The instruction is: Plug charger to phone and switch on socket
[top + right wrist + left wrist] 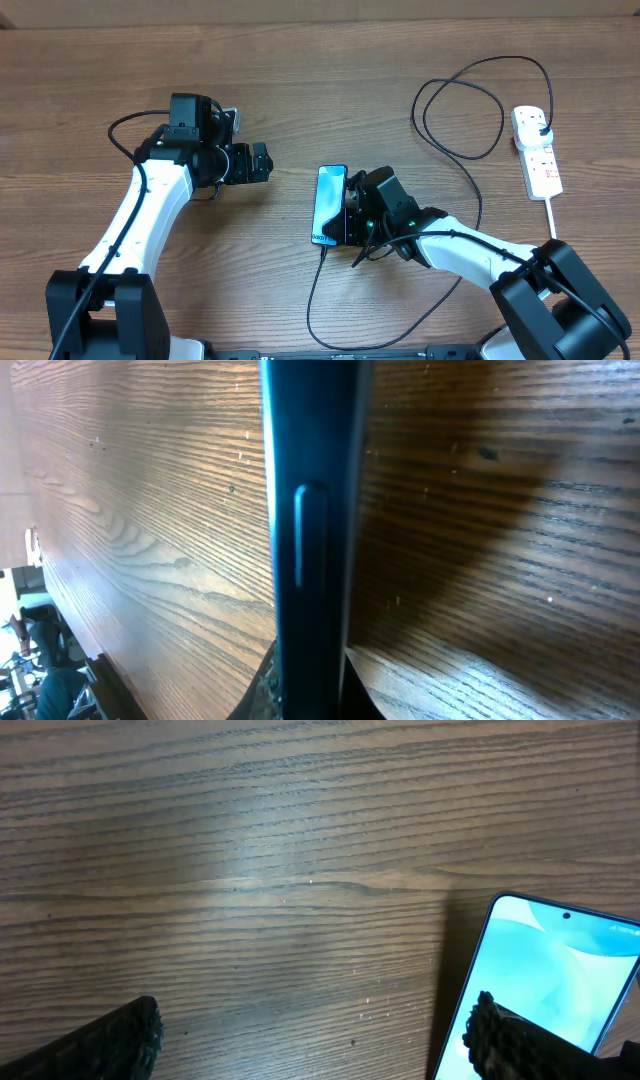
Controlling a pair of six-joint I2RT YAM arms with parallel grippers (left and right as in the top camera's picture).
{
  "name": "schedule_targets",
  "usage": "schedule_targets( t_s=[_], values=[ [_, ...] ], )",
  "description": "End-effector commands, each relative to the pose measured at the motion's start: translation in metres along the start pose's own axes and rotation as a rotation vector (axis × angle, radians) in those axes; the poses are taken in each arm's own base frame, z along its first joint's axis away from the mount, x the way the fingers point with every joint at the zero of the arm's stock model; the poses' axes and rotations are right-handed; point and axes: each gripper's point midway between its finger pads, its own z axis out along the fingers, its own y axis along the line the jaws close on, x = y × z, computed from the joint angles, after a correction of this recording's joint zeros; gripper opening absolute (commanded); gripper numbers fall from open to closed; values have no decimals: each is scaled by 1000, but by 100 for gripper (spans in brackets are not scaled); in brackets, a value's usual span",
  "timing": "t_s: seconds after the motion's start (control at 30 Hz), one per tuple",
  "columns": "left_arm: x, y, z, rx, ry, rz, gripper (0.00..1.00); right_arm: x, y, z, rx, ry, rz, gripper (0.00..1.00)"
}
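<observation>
The phone lies near the middle of the surface, its light blue screen facing up and toward the left arm, its long sides running away from the robot. It is clamped by the right gripper, whose jaws are closed on its right long side. In the right wrist view the phone is seen edge-on as a dark vertical band with a slim side button.

The charger is seen as a thin black cable. One end meets the phone's near short edge, though whether the tip is fully seated cannot be told. From there the cable is looped toward the robot, then up past the right arm in a large coil, ending in a white plug set in the far end of the socket. The socket lies well apart at the right, with red markings visible and its white cord trailing toward the robot.

The left gripper is held just left of the phone, apart from it, jaws spread wide. In its wrist view the two fingertips are seen far apart over bare wood, with the phone's corner behind the right one.
</observation>
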Motion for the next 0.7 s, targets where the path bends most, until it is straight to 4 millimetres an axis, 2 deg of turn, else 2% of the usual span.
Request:
schedule_targets(
  t_s=[0.0,0.23,0.53,0.67],
  values=[
    [-11,-3,-11,-5,-44,9,100,-4,9,-1,-20,-9,-32,6],
    [-11,-3,-11,-5,-44,9,99,-4,9,-1,-20,-9,-32,13],
    [-11,-3,-11,-5,-44,9,99,-6,7,-1,-11,-16,-32,14],
    [-11,-3,-11,-5,-44,9,100,-7,6,-1,-5,-21,-32,20]
  ],
)
